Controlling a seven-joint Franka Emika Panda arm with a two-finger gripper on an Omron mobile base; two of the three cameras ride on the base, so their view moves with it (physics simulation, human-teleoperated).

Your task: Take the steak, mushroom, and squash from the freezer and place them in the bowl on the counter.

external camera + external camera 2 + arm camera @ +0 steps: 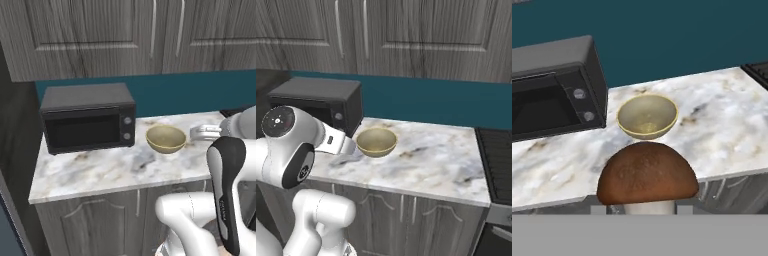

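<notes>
A dark microwave (pixel 88 119) sits at the left of the frame, door shut. Behind it runs a teal backsplash (pixel 185 93), with grey wood-grain wall cabinets (pixel 125 35) across the top.

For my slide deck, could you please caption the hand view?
End effector holding the mushroom before the empty bowl beside the microwave.

Claw (pixel 648 210) closed — arm forward
</notes>
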